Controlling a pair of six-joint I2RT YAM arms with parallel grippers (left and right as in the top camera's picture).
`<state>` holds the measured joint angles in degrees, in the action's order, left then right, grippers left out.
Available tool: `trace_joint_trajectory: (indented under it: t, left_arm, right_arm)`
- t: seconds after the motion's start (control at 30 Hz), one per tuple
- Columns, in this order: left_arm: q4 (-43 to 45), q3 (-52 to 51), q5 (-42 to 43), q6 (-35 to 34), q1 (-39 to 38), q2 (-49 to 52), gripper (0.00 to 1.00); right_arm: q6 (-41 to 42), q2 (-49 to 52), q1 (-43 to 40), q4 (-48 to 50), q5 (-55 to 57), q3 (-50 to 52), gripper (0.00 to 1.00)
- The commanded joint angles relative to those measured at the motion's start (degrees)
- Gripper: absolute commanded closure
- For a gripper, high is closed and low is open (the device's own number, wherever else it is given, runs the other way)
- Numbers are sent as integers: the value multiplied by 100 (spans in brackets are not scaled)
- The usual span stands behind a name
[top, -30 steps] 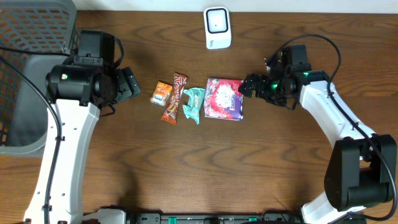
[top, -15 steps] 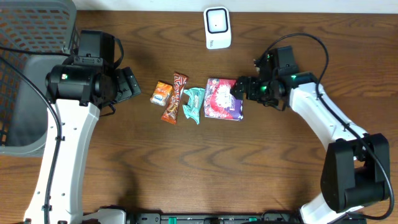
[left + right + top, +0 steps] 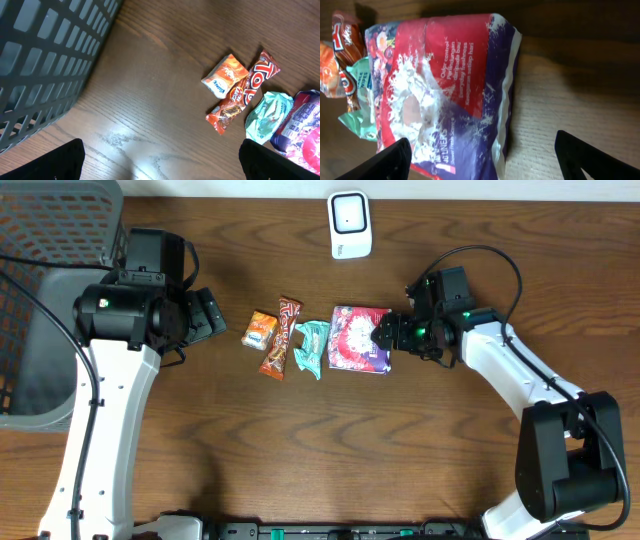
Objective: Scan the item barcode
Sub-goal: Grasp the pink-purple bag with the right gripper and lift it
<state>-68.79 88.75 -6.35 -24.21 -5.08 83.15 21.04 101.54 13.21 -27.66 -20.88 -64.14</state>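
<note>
Purple-and-red glossy plastic packet (image 3: pixel 358 338) lies flat near the middle of the brown wooden table (image 3: pixel 300 440), at the 3 o'clock end of a row of snacks. The white box-shaped scanner (image 3: pixel 350 225) stands at its 12 o'clock.

The overhead view puts the right gripper (image 3: pixel 385 337) over the packet's 3 o'clock edge. Only the right wrist view shows the jaws spread wide to either side of that end, not pinching it. The left gripper (image 3: pixel 212 317), at 9 o'clock of the row, is spread fully and holds nothing.

A second ago the right gripper hung just off the packet's edge; it has since slid toward 9 o'clock onto it. The left arm has not moved.

The packet reads "Odor control", "Everyday freshness" and "LINERS". The red-orange foil bar (image 3: pixel 244 92) reads "TOP", and the teal sachet (image 3: pixel 359 102) reads "WIPES".
</note>
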Motion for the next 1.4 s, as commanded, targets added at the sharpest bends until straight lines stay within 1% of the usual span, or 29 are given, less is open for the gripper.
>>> trace_joint_trajectory:
  t: [0.0, 0.17, 0.43, 0.57, 0.77, 0.8, 0.83, 0.9, 0.93, 0.97, 1.0, 1.1, 1.2, 1.23, 1.27, 1.37]
  left_arm:
    - [-17, 20, -33, -55, 4, 15, 2]
    - [-17, 20, -33, -55, 2, 15, 2]
    - [-17, 20, -33, -55, 4, 15, 2]
    - [-17, 20, -33, -55, 4, 15, 2]
    - [-17, 20, -33, -55, 4, 15, 2]
    - [-17, 20, -33, -55, 4, 15, 2]
    - [-17, 20, -33, -55, 4, 15, 2]
    - [-17, 20, -33, -55, 4, 15, 2]
    - [-17, 20, -33, -55, 4, 15, 2]
    - [-17, 20, -33, -55, 4, 15, 2]
    - [-17, 20, -33, -55, 4, 15, 2]
    - [-17, 20, -33, -55, 4, 15, 2]
    - [-17, 20, -33, -55, 4, 15, 2]
    - [-17, 20, -33, -55, 4, 15, 2]
    - [-17, 20, -33, -55, 4, 15, 2]
    - [-17, 20, -33, -55, 4, 15, 2]
  right_arm:
    - [42, 81, 35, 323, -146, 262, 13]
    - [319, 81, 35, 931, -326, 586, 14]
    - [684, 81, 39, 1582, -337, 1130, 24]
    - [872, 81, 39, 2144, -557, 1504, 22]
    - [890, 81, 111, 2396, -645, 1742, 29]
    - [892, 81, 133, 2409, -645, 1768, 35]
    - [890, 81, 153, 2406, -640, 1777, 43]
    - [892, 81, 170, 2413, -647, 1775, 72]
    - [894, 79, 166, 2426, -662, 1759, 91]
    - [892, 68, 138, 2422, -739, 1716, 99]
    - [890, 61, 111, 2417, -809, 1672, 99]
    - [719, -26, 39, 2085, -855, 1357, 99]
    - [278, -133, 37, 1126, -457, 769, 99]
    - [160, -166, 55, 704, -184, 529, 99]
    - [22, -208, 87, 133, 271, 184, 99]
    - [-164, -271, 223, -1102, 1526, -643, 99]
